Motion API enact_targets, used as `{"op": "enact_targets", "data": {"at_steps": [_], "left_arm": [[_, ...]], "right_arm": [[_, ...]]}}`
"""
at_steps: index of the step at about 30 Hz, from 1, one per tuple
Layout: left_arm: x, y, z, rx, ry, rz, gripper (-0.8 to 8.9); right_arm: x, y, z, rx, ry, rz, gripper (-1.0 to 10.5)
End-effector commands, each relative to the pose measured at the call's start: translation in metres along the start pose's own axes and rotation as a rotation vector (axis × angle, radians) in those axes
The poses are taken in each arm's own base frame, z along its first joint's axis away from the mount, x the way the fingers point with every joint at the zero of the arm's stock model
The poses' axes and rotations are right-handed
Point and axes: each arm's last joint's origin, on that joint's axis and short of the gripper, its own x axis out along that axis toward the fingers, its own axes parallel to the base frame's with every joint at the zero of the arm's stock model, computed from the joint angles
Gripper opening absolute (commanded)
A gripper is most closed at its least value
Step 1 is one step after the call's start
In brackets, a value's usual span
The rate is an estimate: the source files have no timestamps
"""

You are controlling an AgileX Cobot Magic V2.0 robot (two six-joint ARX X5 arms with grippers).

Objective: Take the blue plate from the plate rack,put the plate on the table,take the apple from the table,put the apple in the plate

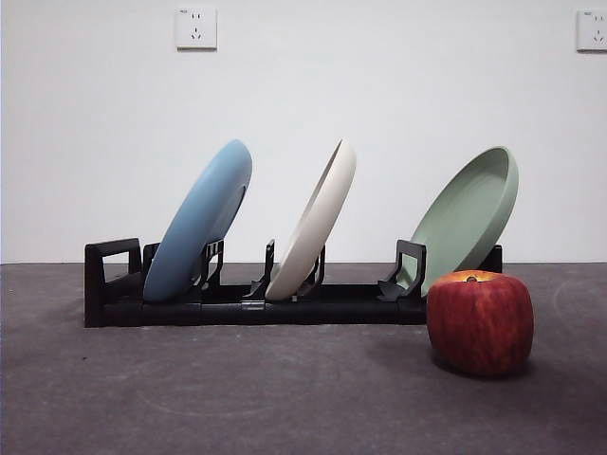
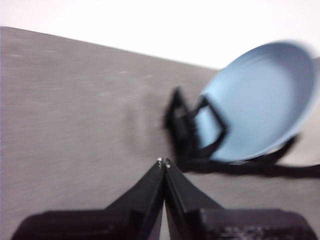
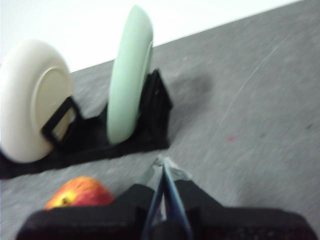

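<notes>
The blue plate [image 1: 201, 220] leans in the left slot of the black plate rack [image 1: 237, 301] on the dark grey table [image 1: 237, 398]. The red apple [image 1: 480, 322] sits on the table in front of the rack's right end. In the left wrist view my left gripper [image 2: 164, 163] is shut and empty, a short way from the blue plate [image 2: 260, 100] and the rack's end [image 2: 182, 130]. In the right wrist view my right gripper [image 3: 164, 165] is shut and empty above the table, with the apple [image 3: 80, 192] beside it. Neither gripper shows in the front view.
A cream-white plate [image 1: 315, 222] stands in the rack's middle slot and a sage-green plate [image 1: 471, 214] in its right slot; both show in the right wrist view [image 3: 35, 97] [image 3: 127, 75]. A white wall with two sockets [image 1: 195, 28] lies behind.
</notes>
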Motion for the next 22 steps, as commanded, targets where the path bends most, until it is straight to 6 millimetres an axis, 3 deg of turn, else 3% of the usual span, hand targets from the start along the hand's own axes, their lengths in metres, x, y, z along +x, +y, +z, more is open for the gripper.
{"op": "enact_targets", "data": {"at_steps": [1, 12, 17, 22], "left_arm": [[-0.001, -0.004, 0.004, -0.144, -0.013, -0.102, -0.06], [-0.021, -0.025, 0.057, -0.238, 0.025, -0.153, -0.06], [-0.019, -0.033, 0.084, -0.194, 0.080, -0.225, -0.06], [-0.007, -0.036, 0.102, -0.162, 0.199, -0.254, -0.06]], "right_arm": [[-0.005, 0.005, 0.013, 0.072, -0.018, 0.023, -0.1], [-0.025, 0.030, 0.089, 0.090, 0.092, -0.015, -0.1], [-0.020, 0.044, 0.129, 0.018, 0.165, 0.017, -0.1], [-0.006, 0.054, 0.157, -0.030, 0.253, 0.087, 0.0]]}}
